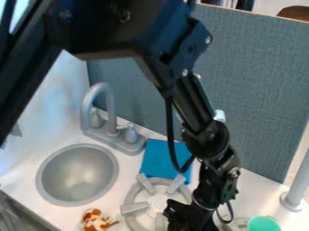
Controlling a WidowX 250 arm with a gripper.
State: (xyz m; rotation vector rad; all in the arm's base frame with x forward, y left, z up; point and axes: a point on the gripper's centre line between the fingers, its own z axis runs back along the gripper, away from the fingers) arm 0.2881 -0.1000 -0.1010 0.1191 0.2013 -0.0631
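The black gripper [192, 216] hangs low at the bottom of the view, over the right side of a grey stove burner [134, 194]. What it may hold is hidden. Left of the burner lies a mottled orange-and-white toy [95, 221] with a brown stem-like end. Behind the burner, a blue cloth [160, 159] lies flat, partly covered by the arm's cable. A green cup [263, 224] is at the bottom edge, right of the gripper, by a second burner.
A round grey sink [77, 175] is at the left, with a grey faucet [100, 92] and its knobs behind it. A grey post [297, 185] stands at the right edge. A blue-grey partition [265, 90] closes off the back.
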